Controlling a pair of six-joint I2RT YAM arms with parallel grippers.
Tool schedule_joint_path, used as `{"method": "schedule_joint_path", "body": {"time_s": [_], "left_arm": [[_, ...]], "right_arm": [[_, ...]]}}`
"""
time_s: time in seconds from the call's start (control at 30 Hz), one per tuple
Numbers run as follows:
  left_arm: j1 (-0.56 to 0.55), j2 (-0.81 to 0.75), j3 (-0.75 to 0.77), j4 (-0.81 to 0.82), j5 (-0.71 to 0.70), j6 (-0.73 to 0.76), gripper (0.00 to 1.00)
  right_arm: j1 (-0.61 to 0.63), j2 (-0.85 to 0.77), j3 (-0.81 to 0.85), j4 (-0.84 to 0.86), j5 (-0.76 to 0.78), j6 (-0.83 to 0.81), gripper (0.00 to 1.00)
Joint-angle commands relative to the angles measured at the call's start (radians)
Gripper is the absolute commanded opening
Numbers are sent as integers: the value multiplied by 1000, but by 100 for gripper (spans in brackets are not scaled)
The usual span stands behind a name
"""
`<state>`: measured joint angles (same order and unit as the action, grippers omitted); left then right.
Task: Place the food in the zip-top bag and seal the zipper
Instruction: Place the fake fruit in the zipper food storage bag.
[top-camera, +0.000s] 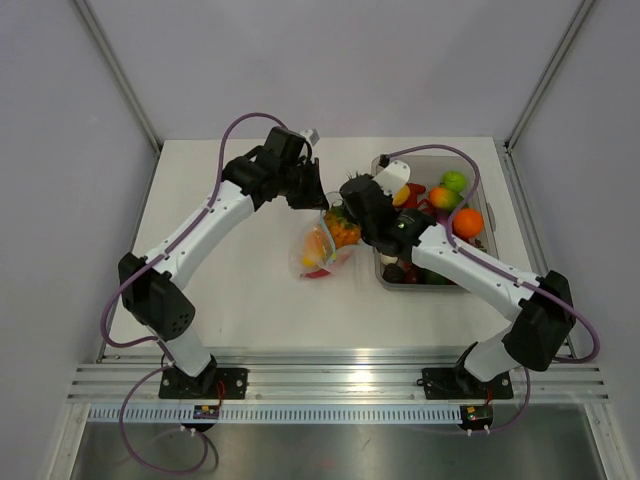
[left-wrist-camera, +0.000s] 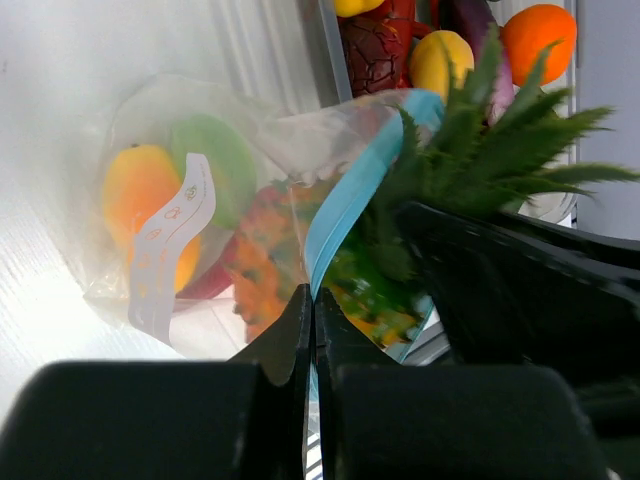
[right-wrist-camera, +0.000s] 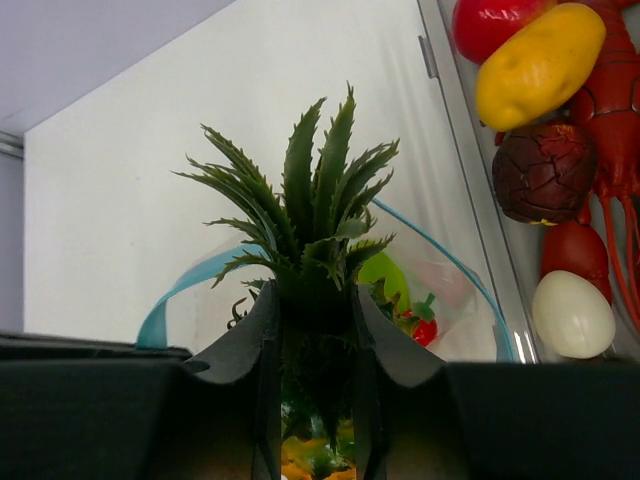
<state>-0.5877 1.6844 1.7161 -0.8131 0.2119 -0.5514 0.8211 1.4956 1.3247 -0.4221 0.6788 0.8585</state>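
The zip-top bag (top-camera: 318, 252) lies mid-table with its mouth held up; orange, green and red food (left-wrist-camera: 140, 200) shows through it. My left gripper (left-wrist-camera: 315, 305) is shut on the blue zipper (left-wrist-camera: 350, 205) at the bag's rim. A toy pineapple's green leafy crown (right-wrist-camera: 310, 215) is pinched in my right gripper (right-wrist-camera: 312, 320), which is shut on it. The pineapple's orange body (top-camera: 343, 232) sits at the bag's mouth, inside the loop of the zipper (right-wrist-camera: 195, 280). In the top view the two grippers (top-camera: 318, 195) (top-camera: 350, 212) meet over the bag.
A rigid clear tub (top-camera: 432, 158) stands right of the bag, holding more food: an orange (top-camera: 467, 222), a yellow potato (right-wrist-camera: 540, 65), a brown cracked ball (right-wrist-camera: 545, 170), a white egg (right-wrist-camera: 572, 313) and a red lobster (right-wrist-camera: 615, 100). Grey walls enclose the table.
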Motion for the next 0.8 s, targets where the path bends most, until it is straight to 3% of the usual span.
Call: {"method": "schedule_joint_path", "body": {"time_s": [0.0,0.23,0.37,0.53,0.67,0.77], "left_arm": [[-6,-5,8,66,53,-15,0],[-6,1,2,78,58,-21,0],[-6,8,0,83,57,-19,0],[-4,8,-9,89,58,-18,0],[0,3,-12,89,63,-13,0],[5,-5,-21,95,63,-15,0]], "right_arm": [[15,15,16,-6,103,57,0],[13,-15,10,23,47,-5,2],[18,-5,14,14,-65,-67,42],[18,-66,8,-56,-105,-127,70],[16,-144,8,-136,-67,-162,79],[0,-213,-11,-159,-42,-153,79]]}}
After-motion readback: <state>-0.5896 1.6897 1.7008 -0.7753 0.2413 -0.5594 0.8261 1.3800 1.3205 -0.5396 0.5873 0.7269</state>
